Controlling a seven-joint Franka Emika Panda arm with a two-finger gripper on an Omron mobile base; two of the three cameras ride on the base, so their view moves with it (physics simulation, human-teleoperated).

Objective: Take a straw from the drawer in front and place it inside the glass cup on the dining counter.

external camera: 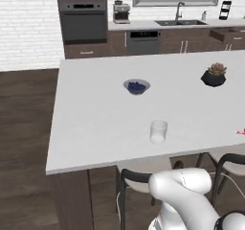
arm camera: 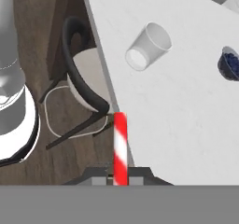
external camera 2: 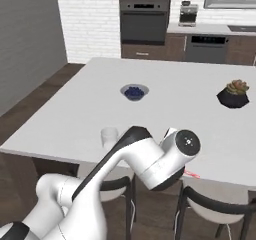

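1. At the near counter edge: gripper, jaws clamped on the straw, held lengthwise for carrying.
2. Beyond, on the dining counter: glass cup, upright, mouth open, apparently awaiting the straw.
3. Farther: bowl of berries, untouched.

Wide bare bench surface surrounds the glass cup, open above. The bowl of berries and potted plant stand well apart. Chairs crowd the near edge.
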